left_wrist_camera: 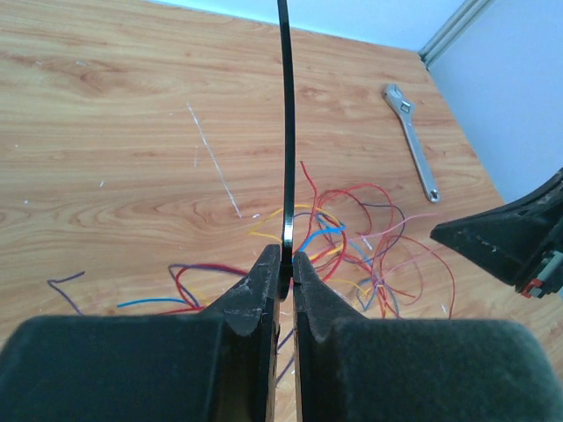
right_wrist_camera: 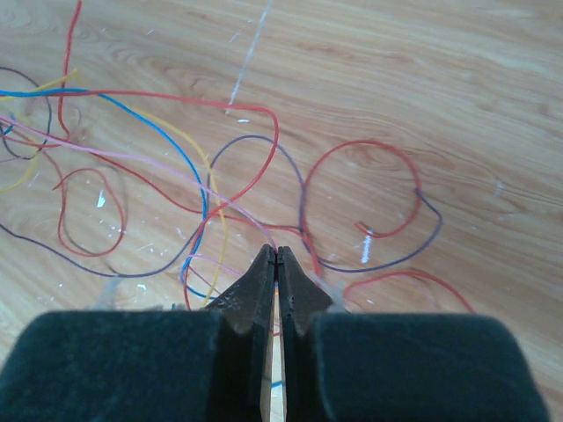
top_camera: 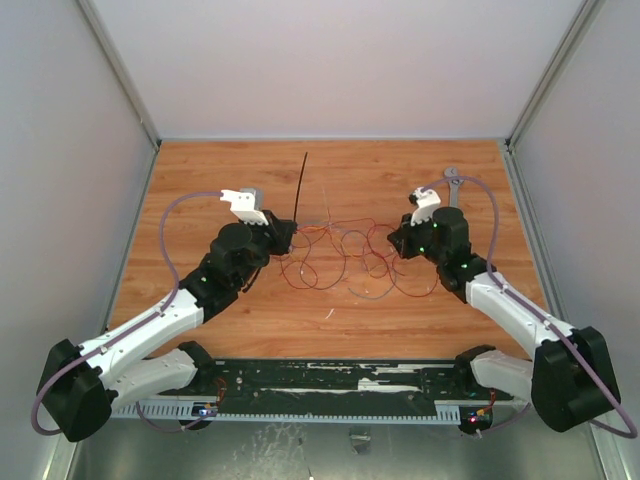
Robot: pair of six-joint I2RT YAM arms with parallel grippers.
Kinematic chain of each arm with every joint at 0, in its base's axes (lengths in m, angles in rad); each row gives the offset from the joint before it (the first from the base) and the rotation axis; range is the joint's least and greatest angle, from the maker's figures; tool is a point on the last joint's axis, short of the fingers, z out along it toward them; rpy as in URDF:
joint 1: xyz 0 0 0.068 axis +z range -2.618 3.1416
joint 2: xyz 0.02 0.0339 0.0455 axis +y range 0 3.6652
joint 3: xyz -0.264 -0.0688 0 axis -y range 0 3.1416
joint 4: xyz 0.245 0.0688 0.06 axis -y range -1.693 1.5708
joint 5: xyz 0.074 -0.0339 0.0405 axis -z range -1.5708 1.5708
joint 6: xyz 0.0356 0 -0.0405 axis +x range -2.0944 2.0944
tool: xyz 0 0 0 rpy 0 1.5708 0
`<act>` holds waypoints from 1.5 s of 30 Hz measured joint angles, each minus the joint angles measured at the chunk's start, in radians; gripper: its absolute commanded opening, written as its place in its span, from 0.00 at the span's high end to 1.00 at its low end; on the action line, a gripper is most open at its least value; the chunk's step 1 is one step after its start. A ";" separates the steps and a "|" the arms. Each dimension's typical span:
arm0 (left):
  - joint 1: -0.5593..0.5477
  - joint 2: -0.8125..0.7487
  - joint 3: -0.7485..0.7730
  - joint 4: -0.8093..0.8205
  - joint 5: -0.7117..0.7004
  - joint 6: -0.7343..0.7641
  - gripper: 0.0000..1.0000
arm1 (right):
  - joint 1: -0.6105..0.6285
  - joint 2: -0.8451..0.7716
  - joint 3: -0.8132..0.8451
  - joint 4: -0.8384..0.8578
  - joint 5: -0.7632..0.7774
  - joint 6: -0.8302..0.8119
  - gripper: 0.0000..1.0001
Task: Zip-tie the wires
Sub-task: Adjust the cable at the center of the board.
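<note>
The zip tie [left_wrist_camera: 285,132] is a straight black strip. Its lower end is clamped between the left fingers [left_wrist_camera: 260,290], which are closed to a narrow gap on it. The rest of the strip runs away from the tips toward the far side of the table [top_camera: 200,170].

The wires [top_camera: 340,258] lie loose on the table between the two arms. They form a tangle, mostly red, with blue, yellow, pink and purplish strands. The tangle sits just beyond the left fingers, with some strands passing under the strip's lower part.

The right fingers [right_wrist_camera: 257,288] are closed tip to tip, low over the right side of the tangle. Pink and red strands run right up to the tips, but whether any is pinched cannot be determined.

A silver adjustable wrench [left_wrist_camera: 412,141] lies flat near the far right corner, apart from the wires.
</note>
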 measured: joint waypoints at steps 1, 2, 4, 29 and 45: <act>0.000 0.000 0.000 -0.001 -0.001 0.000 1.00 | -0.011 -0.012 -0.002 -0.005 0.007 0.000 1.00; 0.000 0.000 0.000 -0.002 -0.002 0.000 1.00 | -0.022 -0.023 -0.003 -0.012 0.014 0.001 1.00; 0.001 0.000 0.000 -0.004 -0.004 0.000 1.00 | -0.039 -0.039 -0.006 -0.023 0.027 0.004 1.00; 0.007 0.000 0.000 -0.004 -0.004 0.006 1.00 | -0.103 -0.071 -0.018 -0.044 -0.207 0.024 0.61; 0.007 0.000 0.000 -0.004 0.002 0.007 1.00 | 0.162 0.210 0.015 0.298 -0.288 0.097 0.53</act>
